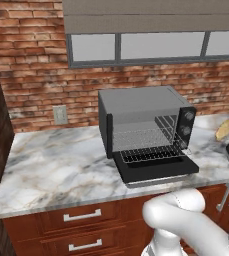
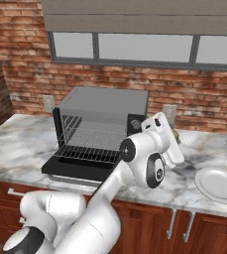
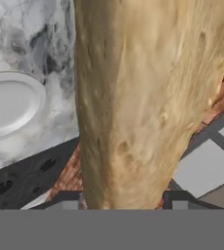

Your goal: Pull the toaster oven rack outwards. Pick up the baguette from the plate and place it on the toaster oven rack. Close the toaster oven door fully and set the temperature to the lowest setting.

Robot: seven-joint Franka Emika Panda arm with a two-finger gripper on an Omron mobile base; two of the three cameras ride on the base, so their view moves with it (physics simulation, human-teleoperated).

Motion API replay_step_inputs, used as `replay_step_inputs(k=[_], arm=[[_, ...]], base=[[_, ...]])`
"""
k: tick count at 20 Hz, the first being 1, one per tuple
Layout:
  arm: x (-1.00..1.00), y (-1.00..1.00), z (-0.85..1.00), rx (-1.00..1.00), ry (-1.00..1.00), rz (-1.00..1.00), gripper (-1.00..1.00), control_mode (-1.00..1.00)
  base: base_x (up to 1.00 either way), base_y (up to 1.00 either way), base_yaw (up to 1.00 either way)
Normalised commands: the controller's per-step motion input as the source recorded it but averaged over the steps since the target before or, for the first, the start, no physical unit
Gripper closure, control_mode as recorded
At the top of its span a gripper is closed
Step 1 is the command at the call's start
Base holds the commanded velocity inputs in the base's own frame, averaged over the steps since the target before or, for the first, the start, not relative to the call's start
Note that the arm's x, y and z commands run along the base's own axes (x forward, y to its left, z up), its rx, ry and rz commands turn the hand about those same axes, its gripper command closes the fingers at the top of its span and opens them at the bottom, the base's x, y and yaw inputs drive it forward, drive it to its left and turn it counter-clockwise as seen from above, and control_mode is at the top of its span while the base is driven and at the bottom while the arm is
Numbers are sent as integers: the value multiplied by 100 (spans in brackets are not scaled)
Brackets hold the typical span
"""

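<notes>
Golden crust: the baguette (image 3: 143,97) rises between the two dark finger tips in the hand view, jaws closed on its lower end, gripper (image 3: 122,201) carrying it in the air.
Where it is: off the plate (image 2: 219,184), which lies bare on the counter (image 1: 61,165) to the right of the toaster oven (image 1: 136,107); in the left base view the loaf shows as a tan tip just right of the oven's knobs.
Handling: likely light and stiff, with a rough, dry crust that should not slip; being long, it may swing about a grip near one end.
Best hold: across the narrow width, nearer the middle.
Landing spot: the toaster oven rack (image 1: 151,152) is pulled out over the toaster oven door (image 1: 156,170), which lies dropped flat in front of the oven.
</notes>
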Motion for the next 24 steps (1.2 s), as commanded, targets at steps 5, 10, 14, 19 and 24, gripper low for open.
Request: replay_step_inputs(k=[5,10,14,19,24], arm=[[-20,93,10,2,27,-7,100,-100],[-34,66,6,15,13,-10,100,-100],[-6,73,1,4,3,-5,100,-100],[0,81,11,-9,0,-4,100,-100],[0,70,0,0,-1,-7,100,-100]], base=[[0,0,0],[0,0,0],[0,0,0],[0,0,0],[0,0,0]])
